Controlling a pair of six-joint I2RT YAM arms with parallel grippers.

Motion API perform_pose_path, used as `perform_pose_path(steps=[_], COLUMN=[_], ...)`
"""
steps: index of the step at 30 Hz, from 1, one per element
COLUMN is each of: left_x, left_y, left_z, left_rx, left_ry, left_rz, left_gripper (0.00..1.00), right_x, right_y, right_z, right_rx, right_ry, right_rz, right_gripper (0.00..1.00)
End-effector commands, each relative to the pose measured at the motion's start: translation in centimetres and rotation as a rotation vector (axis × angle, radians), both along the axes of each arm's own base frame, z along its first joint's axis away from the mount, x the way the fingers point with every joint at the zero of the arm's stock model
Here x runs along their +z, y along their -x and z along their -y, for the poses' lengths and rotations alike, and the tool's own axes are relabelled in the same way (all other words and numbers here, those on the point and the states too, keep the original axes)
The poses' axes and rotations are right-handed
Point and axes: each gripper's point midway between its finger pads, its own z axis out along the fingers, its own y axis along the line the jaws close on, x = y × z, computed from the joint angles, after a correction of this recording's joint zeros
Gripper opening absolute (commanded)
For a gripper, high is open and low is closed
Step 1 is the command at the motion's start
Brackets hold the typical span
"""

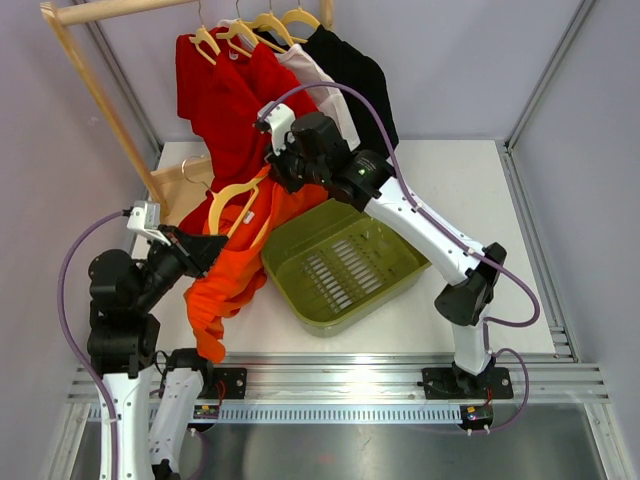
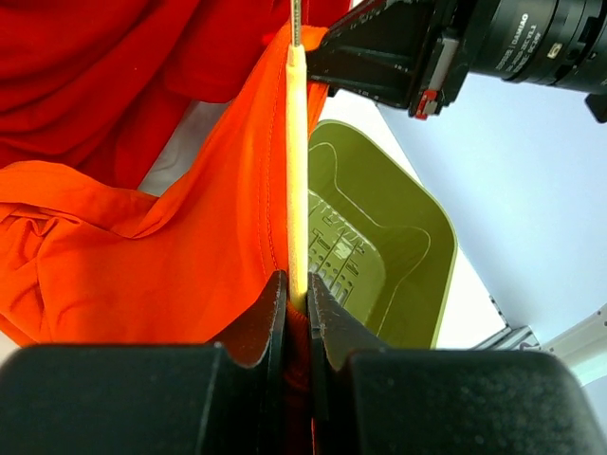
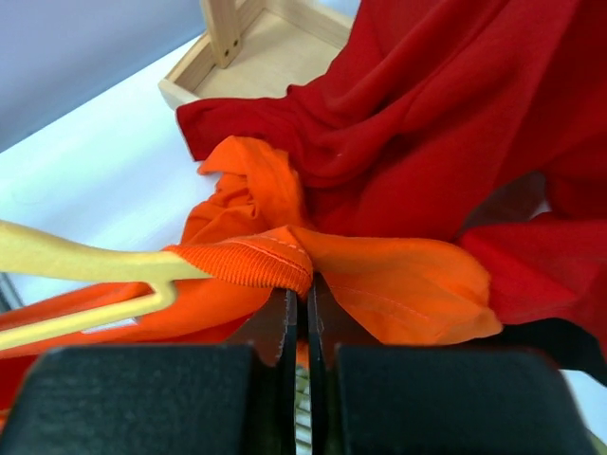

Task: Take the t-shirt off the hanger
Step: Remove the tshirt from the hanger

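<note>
Right gripper (image 3: 302, 299) is pinching the orange t-shirt (image 3: 398, 284) at its ribbed collar, jaws nearly touching; left gripper (image 2: 296, 289) is clamping narrowly on the yellow hanger (image 2: 297, 171) beside the green basket (image 2: 417, 246).

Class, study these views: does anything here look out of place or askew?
Yes. The orange t-shirt is held up crumpled above the table beside the green basket, not hanging like the red shirts on the rail. Its yellow hanger sits tilted, clamped by the left hand, while the right hand pinches the collar.
</note>
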Motion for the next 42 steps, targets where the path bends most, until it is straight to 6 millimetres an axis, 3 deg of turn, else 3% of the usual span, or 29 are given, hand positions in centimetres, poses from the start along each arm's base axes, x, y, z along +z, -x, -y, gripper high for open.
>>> perform_pose_path(steps=[1,4,9,11,13,18,22,25,29,34,42], left_x=[1.2,0.1,-1.6,-1.9,-2.0,-0.8,0.0,0.7,1.6,3.5,6.9], left_y=[0.8,1.7,3.1,3.7,4.1,5.1,5.6,5.7,5.8,6.5,8.3], left_z=[0.1,0.5,1.1,1.4,1.7,2.6,2.2,1.5,0.8,1.1,0.6], left_rx=[-0.009,-0.043,-0.105,-0.127,-0.151,-0.224,-0.206,-0.161,-0.115,-0.129,-0.102], left_ry=[-0.025,-0.049,-0.091,-0.103,-0.11,-0.122,-0.16,-0.178,-0.195,-0.188,-0.192], left_rz=[0.07,0.072,0.066,0.069,0.075,0.116,0.135,0.146,0.165,0.214,0.299], left_gripper=[0.0,0.0,0.0,0.0,0.0,0.0,0.0,0.0,0.0,0.0,0.0], right_x=[5.2,6.6,8.4,8.9,9.1,7.5,5.8,4.9,4.1,2.2,-0.1], right_y=[-2.1,-4.2,-11.0,-13.0,-13.9,-17.2,-19.6,-20.7,-21.1,-21.1,-22.4], right_z=[1.4,3.0,9.1,11.6,12.9,16.5,19.6,21.9,23.5,24.1,27.0], right_rx=[-0.111,-0.179,-0.348,-0.4,-0.426,-0.507,-0.574,-0.605,-0.608,-0.572,-0.613], right_ry=[-0.065,-0.082,-0.109,-0.114,-0.117,-0.091,-0.068,-0.056,-0.03,0.022,0.041], right_rz=[0.157,0.207,0.251,0.27,0.279,0.262,0.239,0.221,0.22,0.196,0.149], right_gripper=[0.0,0.0,0.0,0.0,0.0,0.0,0.0,0.0,0.0,0.0,0.0])
